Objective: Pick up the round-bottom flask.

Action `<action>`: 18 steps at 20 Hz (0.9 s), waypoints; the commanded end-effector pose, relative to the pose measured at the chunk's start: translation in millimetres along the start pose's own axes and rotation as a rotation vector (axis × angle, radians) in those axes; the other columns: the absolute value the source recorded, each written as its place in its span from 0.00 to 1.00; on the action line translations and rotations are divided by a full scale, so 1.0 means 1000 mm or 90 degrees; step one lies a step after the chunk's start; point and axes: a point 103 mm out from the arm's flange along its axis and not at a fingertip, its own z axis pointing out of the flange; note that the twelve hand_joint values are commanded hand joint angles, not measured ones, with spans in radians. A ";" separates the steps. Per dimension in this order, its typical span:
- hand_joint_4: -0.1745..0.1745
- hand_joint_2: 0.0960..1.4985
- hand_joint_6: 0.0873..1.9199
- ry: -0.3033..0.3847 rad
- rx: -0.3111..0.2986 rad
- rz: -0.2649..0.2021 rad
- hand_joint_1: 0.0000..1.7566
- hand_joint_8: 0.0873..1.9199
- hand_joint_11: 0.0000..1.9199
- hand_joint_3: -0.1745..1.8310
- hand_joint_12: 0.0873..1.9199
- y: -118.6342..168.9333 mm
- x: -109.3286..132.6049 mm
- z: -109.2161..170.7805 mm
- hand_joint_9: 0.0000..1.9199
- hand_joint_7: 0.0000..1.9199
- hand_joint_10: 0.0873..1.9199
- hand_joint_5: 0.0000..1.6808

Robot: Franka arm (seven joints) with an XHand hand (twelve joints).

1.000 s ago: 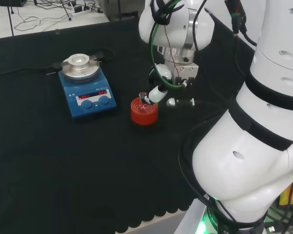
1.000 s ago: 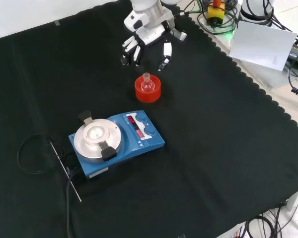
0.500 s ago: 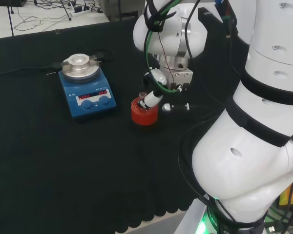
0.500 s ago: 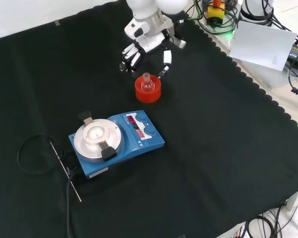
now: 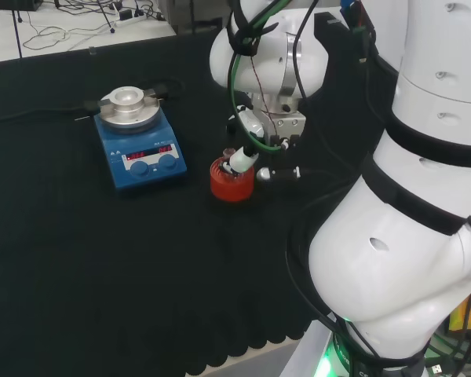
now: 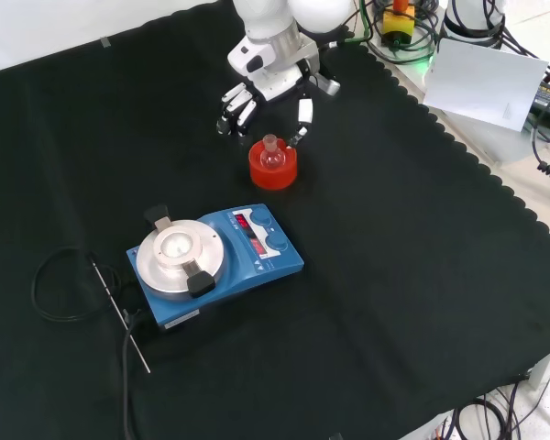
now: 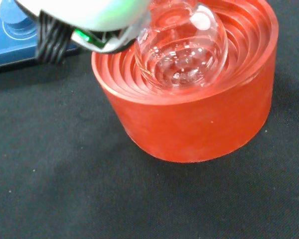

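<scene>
A small clear round-bottom flask (image 6: 272,155) sits upright in a red ribbed stand (image 6: 273,171) in the middle of the black cloth. The hand (image 6: 268,81) hangs just behind and above it in the front view. It is open: fingers (image 6: 232,99) spread to one side and the thumb (image 6: 304,112) to the other, flanking the flask's neck without touching it. In the head view the hand (image 5: 268,127) is right above the stand (image 5: 231,182). The wrist view has the flask's bulb (image 7: 182,47) close up in the stand (image 7: 199,124), under a blurred white part of the hand (image 7: 84,15).
A blue hotplate stirrer (image 6: 211,261) with a round metal top stands in front of the stand in the front view, left of it in the head view (image 5: 137,141). A cable and thin rod (image 6: 119,316) lie beside it. The arm's white links (image 5: 408,196) rise at the head view's right.
The hand has come down and toward the flask, leftward in the head view. Its fingers and thumb now stand on either side of the flask's neck. The flask and stand have not moved.
</scene>
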 end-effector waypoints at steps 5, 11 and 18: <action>0.29 0.32 0.42 0.000 -0.007 -0.001 0.56 0.31 0.04 0.44 0.73 0.003 -0.004 0.002 0.17 0.02 0.36 0.36; 0.27 0.32 0.42 -0.002 -0.007 -0.001 0.56 0.34 0.06 0.44 0.72 0.004 -0.005 0.002 0.22 0.08 0.36 0.43; 0.27 0.33 0.42 -0.005 -0.005 0.002 0.56 0.34 0.07 0.43 0.72 0.008 -0.005 0.003 0.23 0.09 0.35 0.45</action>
